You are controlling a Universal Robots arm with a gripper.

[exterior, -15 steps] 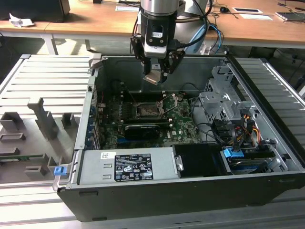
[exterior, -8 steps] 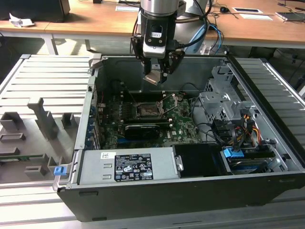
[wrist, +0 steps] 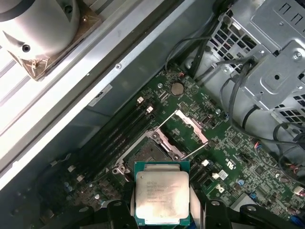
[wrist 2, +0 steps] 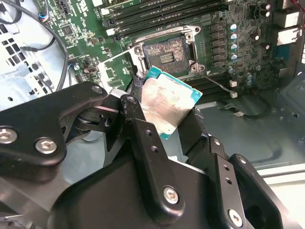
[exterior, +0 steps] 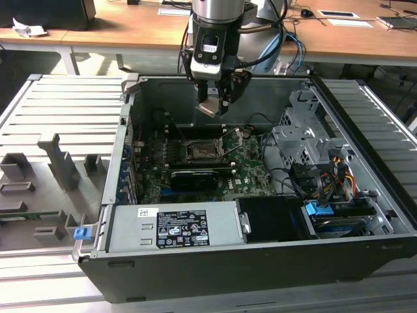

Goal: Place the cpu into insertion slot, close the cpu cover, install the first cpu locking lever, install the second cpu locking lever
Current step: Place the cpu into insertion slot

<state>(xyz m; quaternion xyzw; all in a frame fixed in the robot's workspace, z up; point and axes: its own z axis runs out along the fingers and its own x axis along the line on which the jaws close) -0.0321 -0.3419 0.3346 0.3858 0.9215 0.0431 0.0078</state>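
The cpu (wrist: 162, 195) is held in the pincer (wrist: 162, 212), gripped on two opposite edges between the black fingers (wrist 2: 136, 105), which are closed only as far as the chip's width. Its silvery metal top faces both wrist cameras and a teal border shows round the edge. In the exterior view the cpu (exterior: 210, 107) hangs tilted at the tip of the pincer (exterior: 215, 99), in the air above the motherboard (exterior: 251, 171) and touching nothing else.

Beneath it the insertion slot (wrist: 147, 153) lies bare, and its dark contact field shows in both wrist views. In the exterior view the insertion slot (exterior: 201, 151) sits lower in the picture than the chip, clearly apart from it. The cpu cover (wrist: 193, 125) is swung up off the socket on its hinge, with green board visible through its square opening. A thin metal lever (wrist 2: 217, 85) juts out beside the socket's rim.

Memory slots (wrist 2: 162, 12) run just beside the socket. A long black card (exterior: 194, 177) lies nearer the power supply (exterior: 172, 227). All of this sits inside the open computer case (exterior: 195, 277), which rests on a ribbed grey desk (exterior: 58, 117).
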